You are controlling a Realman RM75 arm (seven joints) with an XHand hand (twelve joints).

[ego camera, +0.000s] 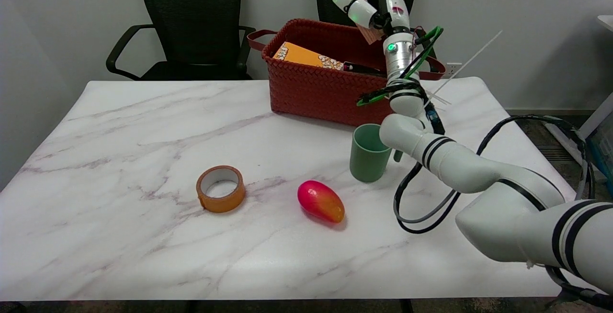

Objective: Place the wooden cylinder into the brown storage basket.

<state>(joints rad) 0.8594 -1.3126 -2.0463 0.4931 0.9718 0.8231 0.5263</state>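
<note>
Wooden cylinder (368, 34), a pale brown block of plain wood with only part showing, sits held in the fingers of the right hand (371, 9), raised in the air over the far right part of the brown storage basket (316, 88); the hand's white and black fingers are closed around it, and how much of it they cover cannot be made out. That basket is rectangular, of reddish-brown woven strips with a plaited texture, a rolled rim and a looped handle at each end, and it stands on the far side of the surface. Inside it lies a yellow-orange cardboard box (306, 57) printed with popcorn, tilted against the wall, with a dark object beside it too hidden to name. Just in front of the basket's right corner stands a smooth, matte green plastic cup (366, 157), upright and open, with the white forearm passing just beside and above it. Nearer the camera lie a glossy red-and-yellow mango-shaped fruit (321, 201) on its side and, to its left and apart, a flat roll of orange-brown tape (221, 189) with a white inner core. Black and green cables loop along the arm. The white marble-patterned surface (119, 236) has grey and mauve veins and rounded corners. Behind it stand two black mesh office chairs (191, 21) against a plain pale wall
</note>
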